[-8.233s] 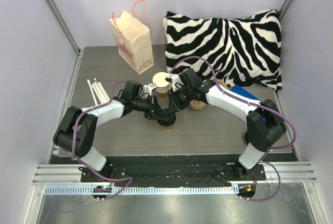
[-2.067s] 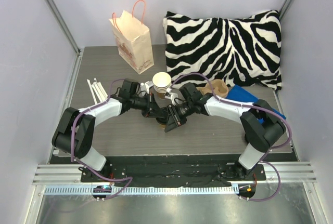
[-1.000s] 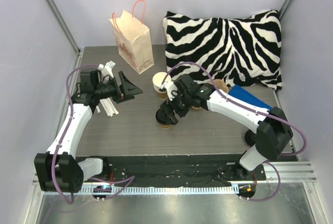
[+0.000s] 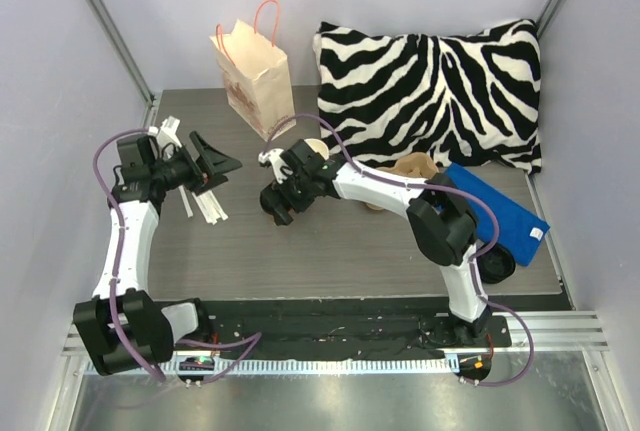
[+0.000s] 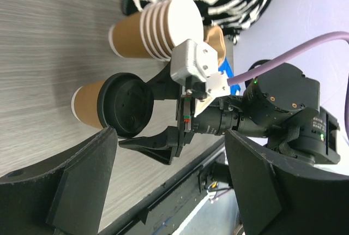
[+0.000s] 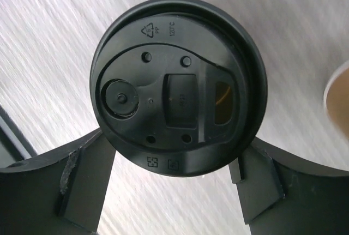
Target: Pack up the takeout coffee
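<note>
- Where the near edge of the table [image 4: 330, 261] carries the two arm bases, at 6 o'clock, the left arm stands up along the 9 o'clock side. The right arm extends across to the left of the table centre.
- The right gripper [image 4: 274, 209] points down at 9 o'clock of the table centre. Its jaws stand wide and are closed on the takeout coffee [image 5: 90, 104], with one of the fingers [image 6: 87, 164] set against each side of the black lid [image 6: 177, 82].
- The takeout coffee is upright between those fingers, with the lid seated on the brown cup. It cannot be determined whether its base touches the table.
- White straws [image 4: 205, 206] lie on the table at 9 o'clock, well apart from the coffee.
- A blue flat sheet [image 4: 495, 206] lies at 3 o'clock.
- The left gripper [image 4: 222, 171] hangs near the straws, at their 12 o'clock in the overhead view. Its jaws are spread wide with nothing between them, and it faces the right gripper from a distance.
- A stack of lidless cups [image 5: 142, 33] stands near the coffee, at its 1 o'clock, without touching it.
- A paper bag [image 4: 255, 76] with pink handles stands upright at 11 o'clock, at the far edge.
- A zebra-print pillow [image 4: 430, 86] leans at the far side, at 1 o'clock.
</note>
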Available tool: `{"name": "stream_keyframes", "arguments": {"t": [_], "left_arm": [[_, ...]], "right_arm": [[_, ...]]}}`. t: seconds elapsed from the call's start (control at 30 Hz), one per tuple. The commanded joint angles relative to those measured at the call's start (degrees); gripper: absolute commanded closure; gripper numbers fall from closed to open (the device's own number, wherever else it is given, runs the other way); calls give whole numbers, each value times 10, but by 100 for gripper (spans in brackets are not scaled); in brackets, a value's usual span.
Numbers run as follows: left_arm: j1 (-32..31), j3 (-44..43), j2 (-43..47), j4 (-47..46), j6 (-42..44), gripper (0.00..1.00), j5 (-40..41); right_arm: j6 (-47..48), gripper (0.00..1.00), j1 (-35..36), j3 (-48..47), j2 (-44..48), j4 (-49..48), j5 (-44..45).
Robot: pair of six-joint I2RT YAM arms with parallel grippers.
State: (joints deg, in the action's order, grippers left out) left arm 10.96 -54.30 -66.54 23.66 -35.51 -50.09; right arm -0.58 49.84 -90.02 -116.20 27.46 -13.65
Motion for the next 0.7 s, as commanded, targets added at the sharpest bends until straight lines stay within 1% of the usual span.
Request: {"name": "stream_keyframes", "arguments": {"t": [0.0,0.2,0.3,0.37,0.5,0.63,0.67], "left_arm": [[38,-8,-6,-22,4,16,-32],[82,-14,-19,1,25,16,-41],[95,-21,-22,18,40,15,-47],[101,-21,-21,25,54,14,-51],[106,-23,-10,36,69,14,-61],[105,-25,7,30,73,13,-70],[106,-28,11,31,78,13,-73]], "right_arm": [[-21,14,10,-73,-32,-58,4],[-26,14,14,-159,-105,-75,11],[-27,11,15,-191,-132,-76,8],[-27,9,15,-204,-133,-75,3],[-9,3,13,-227,-107,-54,-3],[3,2,5,-228,-49,-9,-20],[21,0,0,-227,-20,5,-25]]}}
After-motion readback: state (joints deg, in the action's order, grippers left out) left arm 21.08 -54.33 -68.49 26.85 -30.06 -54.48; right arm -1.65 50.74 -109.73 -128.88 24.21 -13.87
